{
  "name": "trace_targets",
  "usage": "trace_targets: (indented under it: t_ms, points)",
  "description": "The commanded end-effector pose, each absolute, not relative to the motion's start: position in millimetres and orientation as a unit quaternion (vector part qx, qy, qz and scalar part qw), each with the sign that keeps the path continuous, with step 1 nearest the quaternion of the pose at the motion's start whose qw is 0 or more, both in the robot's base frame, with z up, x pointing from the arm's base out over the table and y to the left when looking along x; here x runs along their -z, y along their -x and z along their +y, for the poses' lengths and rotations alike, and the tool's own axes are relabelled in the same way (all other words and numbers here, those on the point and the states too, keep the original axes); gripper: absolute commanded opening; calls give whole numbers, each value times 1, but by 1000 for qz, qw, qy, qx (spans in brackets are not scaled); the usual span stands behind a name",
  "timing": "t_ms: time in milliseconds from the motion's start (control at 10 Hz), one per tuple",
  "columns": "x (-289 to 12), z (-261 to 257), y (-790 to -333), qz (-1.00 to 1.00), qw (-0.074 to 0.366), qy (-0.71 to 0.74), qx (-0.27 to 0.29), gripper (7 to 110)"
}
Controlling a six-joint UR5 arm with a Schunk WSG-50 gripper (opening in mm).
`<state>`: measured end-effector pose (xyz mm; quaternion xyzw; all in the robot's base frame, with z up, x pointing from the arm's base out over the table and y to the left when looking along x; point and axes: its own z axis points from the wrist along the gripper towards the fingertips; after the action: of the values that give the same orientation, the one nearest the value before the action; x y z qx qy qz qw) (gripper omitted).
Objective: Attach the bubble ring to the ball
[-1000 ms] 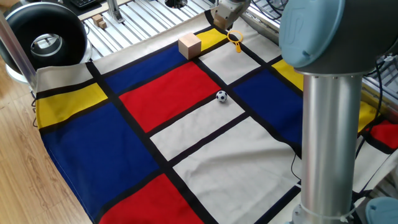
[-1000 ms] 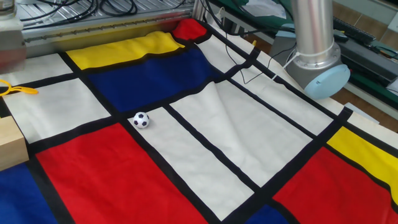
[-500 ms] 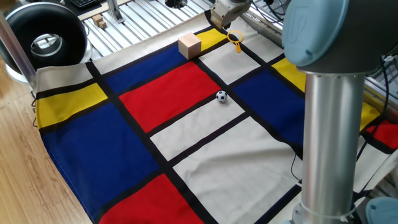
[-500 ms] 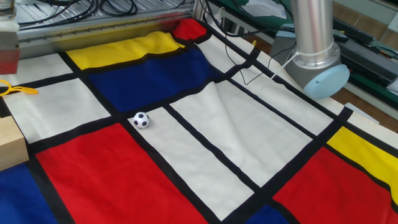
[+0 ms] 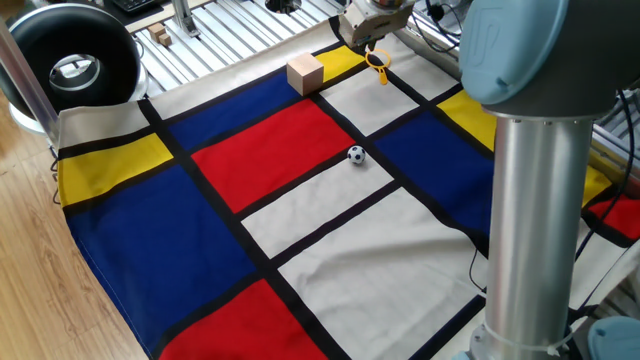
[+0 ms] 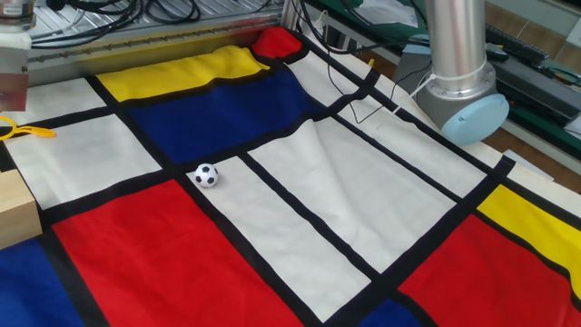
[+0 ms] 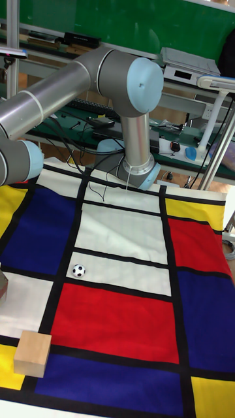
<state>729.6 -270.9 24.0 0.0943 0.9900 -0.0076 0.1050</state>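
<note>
The tiny white ball with black soccer patches sits free on a white panel of the colour-block cloth, next to a red one. Further back stands the tan wooden cube. Beyond it the small yellow plastic bubble ring lies flat on the cloth's far edge — the two-finger gripper hangs just above it, and whether its fingers are spread or together cannot be made out.
</note>
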Motion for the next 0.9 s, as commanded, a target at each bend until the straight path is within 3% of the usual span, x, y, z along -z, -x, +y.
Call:
trace_targets:
  t_ms: [0,500,800]
  points:
    - [-21,-274,-715,991,80,-108,10,22]
    - [-19,-289,-688,985,33,-165,44,22]
    - [-19,-284,-694,981,43,-187,32,22]
